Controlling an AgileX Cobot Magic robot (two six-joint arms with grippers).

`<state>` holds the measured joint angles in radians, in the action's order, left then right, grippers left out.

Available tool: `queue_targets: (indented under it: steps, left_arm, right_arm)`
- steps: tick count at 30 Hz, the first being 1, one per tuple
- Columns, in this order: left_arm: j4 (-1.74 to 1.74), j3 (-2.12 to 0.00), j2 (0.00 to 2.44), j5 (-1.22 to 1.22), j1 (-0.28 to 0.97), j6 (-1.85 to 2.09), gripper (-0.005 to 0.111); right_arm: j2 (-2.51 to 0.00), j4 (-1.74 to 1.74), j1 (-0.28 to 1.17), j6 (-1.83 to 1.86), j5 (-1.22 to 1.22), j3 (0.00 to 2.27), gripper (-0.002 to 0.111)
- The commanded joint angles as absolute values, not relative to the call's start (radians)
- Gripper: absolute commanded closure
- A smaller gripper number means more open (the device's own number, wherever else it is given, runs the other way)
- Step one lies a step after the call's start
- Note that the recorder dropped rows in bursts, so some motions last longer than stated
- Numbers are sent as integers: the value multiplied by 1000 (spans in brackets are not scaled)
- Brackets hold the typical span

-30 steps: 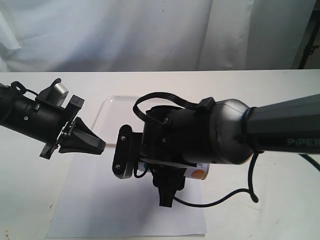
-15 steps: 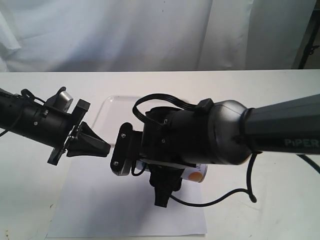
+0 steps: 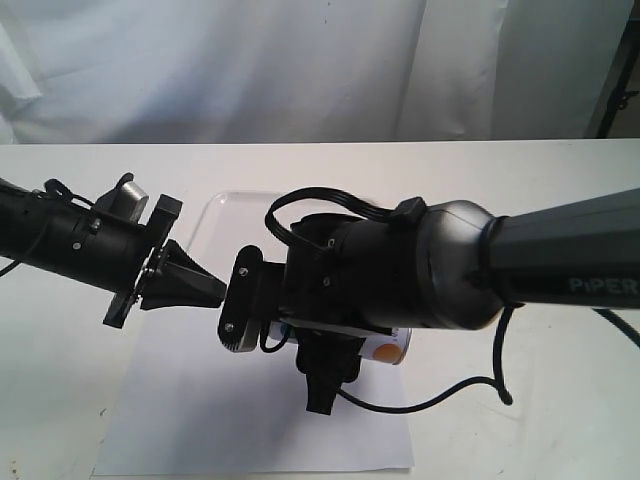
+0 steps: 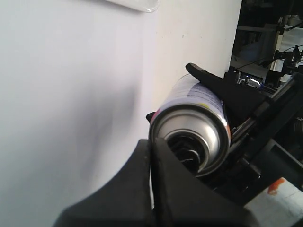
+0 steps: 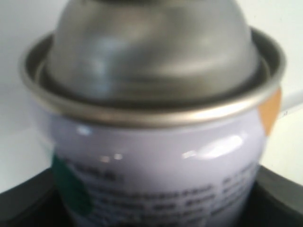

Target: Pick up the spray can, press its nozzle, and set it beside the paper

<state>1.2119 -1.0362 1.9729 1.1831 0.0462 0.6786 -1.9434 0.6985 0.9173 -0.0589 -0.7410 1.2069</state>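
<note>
The spray can (image 5: 156,165), white with a teal and an orange dot and a silver shoulder (image 5: 151,52), is held above the paper (image 3: 190,400) with my right gripper (image 5: 156,213) shut on its body. In the exterior view only a bit of the can (image 3: 392,348) shows under the right arm (image 3: 420,270). My left gripper (image 4: 152,144) is shut, and its tips stand at the rim of the can's shoulder (image 4: 210,127). The black nozzle (image 4: 188,150) is partly hidden behind the left fingers (image 4: 189,194). Whether they touch it I cannot tell.
A white rimmed tray (image 3: 222,212) lies behind the paper, under the two arms. A black cable (image 3: 470,385) hangs from the right arm over the white table (image 3: 540,400). A white curtain (image 3: 300,60) closes off the back.
My left gripper has moved right, up to the can's top, staying shut. The right arm with the can has shifted slightly left.
</note>
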Motion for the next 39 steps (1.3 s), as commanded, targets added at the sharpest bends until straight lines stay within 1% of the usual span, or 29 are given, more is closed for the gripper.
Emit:
queue_targets:
  steps: [1, 10, 39]
  left_arm:
    - [1225, -1038, 1971, 1187, 52, 688, 107]
    - [1236, -1040, 1971, 1173, 97, 688, 107]
    - [1212, -1040, 1971, 1176, 97, 691, 107]
  right_arm:
    - [-1933, 706, 918, -51, -729, 1220, 108]
    - [-1933, 706, 918, -36, -737, 1220, 108]
    - [-1933, 689, 918, -35, -737, 1220, 108]
